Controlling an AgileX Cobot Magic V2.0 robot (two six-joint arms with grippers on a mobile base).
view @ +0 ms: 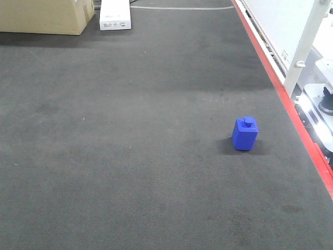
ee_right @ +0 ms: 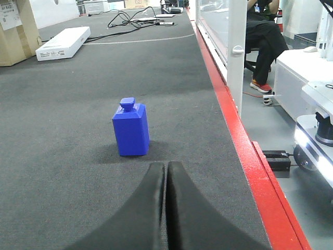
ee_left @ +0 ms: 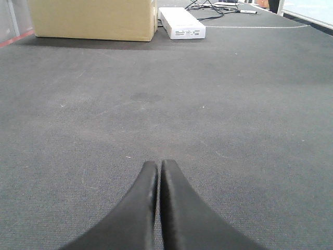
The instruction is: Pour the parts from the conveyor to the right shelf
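Blue part [view: 245, 134]: one small blue block w/ a square knob on top. It stands upright on the conveyor, right side of the belt at mid-depth, near but not touching the red strip. Nothing touches it.
Conveyor [view: 130, 135]: wide dark grey textured belt filling most of the front view. Red strip [view: 291, 112] runs along its right edge.
Right fingers [ee_right: 151, 208]: two black fingers pressed together, holding nothing, well above the belt. The tips point to the right of the part, which sits well ahead of them & slightly left. Prob. held this way for an approach. They'd need to spread before any grab.
Left fingers [ee_left: 140, 208]: also pressed together & empty, well above bare belt on the left. No part lies ahead of them, so likely just waiting.
Far end: cardboard box [view: 44, 15] & flat white box [view: 115, 15] at far left, well apart from the part.
Right shelf: not in any view, so can't tell where it stands.
Task stage: judged to be at the start, as the part is not yet picked up.
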